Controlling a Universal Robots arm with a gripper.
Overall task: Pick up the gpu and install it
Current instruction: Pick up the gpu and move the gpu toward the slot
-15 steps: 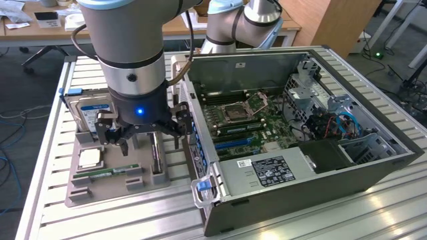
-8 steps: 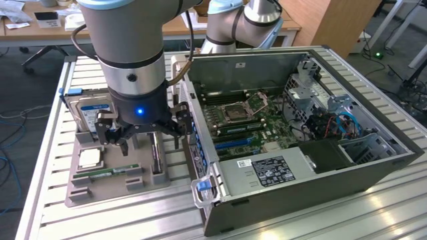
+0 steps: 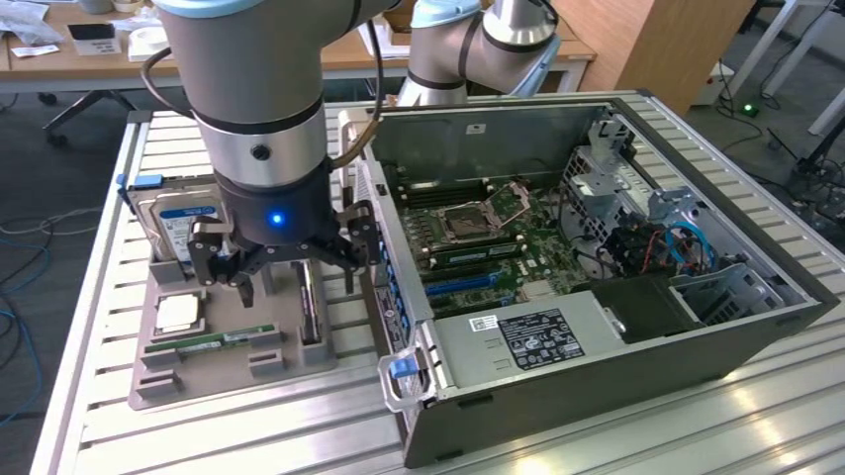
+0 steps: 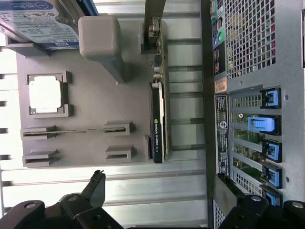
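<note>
Hand (image 4: 158,177) wide open, empty — hovering above gpu (image 4: 157,129), not touching

Slatted metal table (image 3: 595,435) carries two items, just beside each other.

Exterior view's right: open computer case (image 3: 687,361), side panel off.
- green motherboard (image 3: 509,247) on the case floor, processor socket (image 3: 478,213) near its middle
- power supply (image 3: 528,338) at the near end, labelled face up
- blue cables (image 3: 680,247) by the drive bay
- blue clips (image 4: 261,124) down the rear slot column

Exterior view's left: grey holder tray (image 3: 225,374).
- hard drive (image 3: 169,223), blue-white label, standing on edge at the far end
- square silver processor chip (image 3: 178,315), flat in its recess
- narrow green memory stick (image 3: 212,341), on edge in a slot

Background: wooden desk (image 3: 40,64), loose cables on floor (image 3: 27,228).
</note>
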